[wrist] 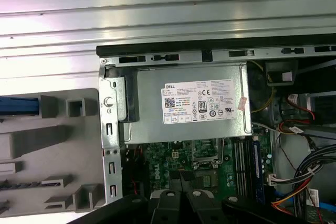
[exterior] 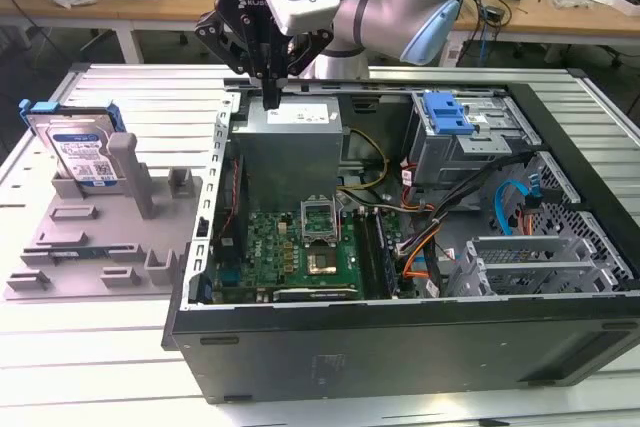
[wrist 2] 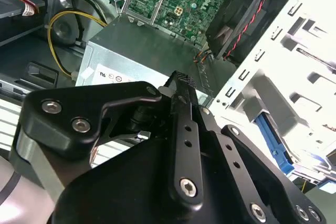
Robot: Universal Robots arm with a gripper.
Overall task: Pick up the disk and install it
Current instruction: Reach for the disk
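The disk, a silver drive with a blue-and-white label and a blue carrier frame, stands on edge in a grey fixture at the exterior view's left, outside the computer case. The first wrist view shows its blue top edge. My gripper hangs over the near-left corner of the silver power supply inside the open case, to the right of the disk and apart from it. Its black fingers are pressed together, shut, with nothing between them.
The open black computer case lies on its side on a slatted metal table. Inside it are a green motherboard, cable bundles and a metal drive cage with a blue latch. Desks with clutter stand behind.
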